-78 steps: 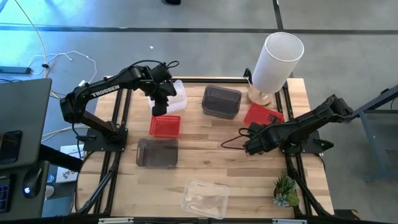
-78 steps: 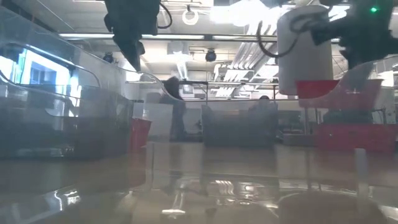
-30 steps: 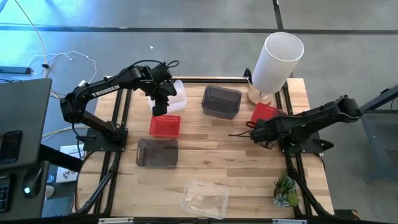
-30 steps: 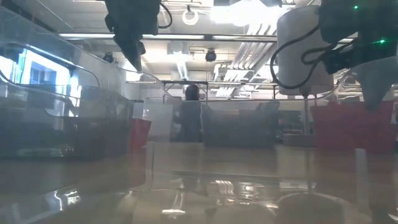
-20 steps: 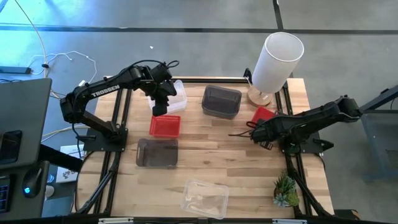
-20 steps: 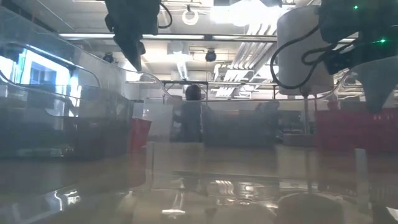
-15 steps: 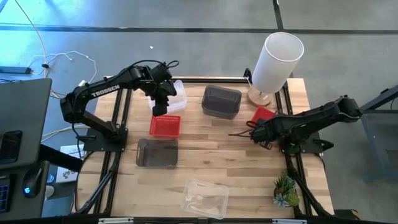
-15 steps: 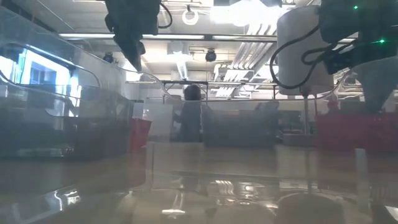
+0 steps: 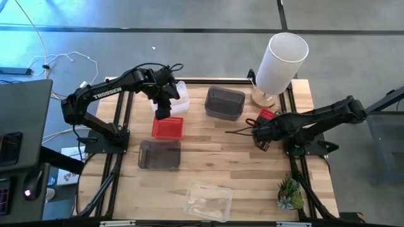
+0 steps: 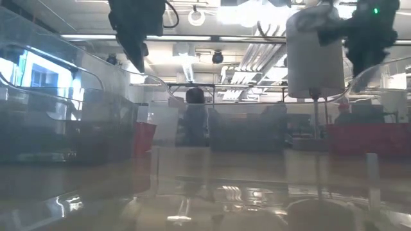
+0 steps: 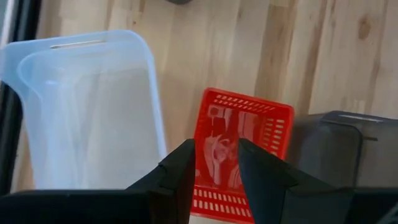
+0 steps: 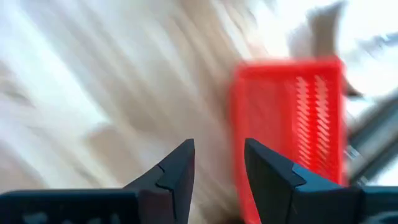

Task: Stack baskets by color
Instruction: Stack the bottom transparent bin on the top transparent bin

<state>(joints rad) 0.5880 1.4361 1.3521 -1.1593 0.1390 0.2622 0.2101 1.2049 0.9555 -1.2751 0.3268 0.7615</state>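
I see the table (image 9: 208,157) crowded, and that is my first worry. The white cylinder (image 9: 281,61) stands at the far right corner, tall and top-heavy; a swing of my right arm could clip it and tip it onto the baskets.

The clear basket (image 9: 208,200) sits at the near edge, where a careless nudge would push it off. A dark basket (image 9: 160,154) lies near the left side, a second dark one (image 9: 225,103) at the far middle, well apart, so stacking them means a long carry and a possible slip on smooth plastic.

My left gripper (image 9: 163,111) hovers over the red basket (image 9: 168,127), beside the pale clear basket (image 11: 87,112); its fingers stand narrowly apart, holding nothing. A descent off-centre could catch the mesh.

My right gripper (image 9: 259,135) hangs empty, fingers parted, near the other red basket (image 9: 266,115); that basket sits close to the table's right edge.
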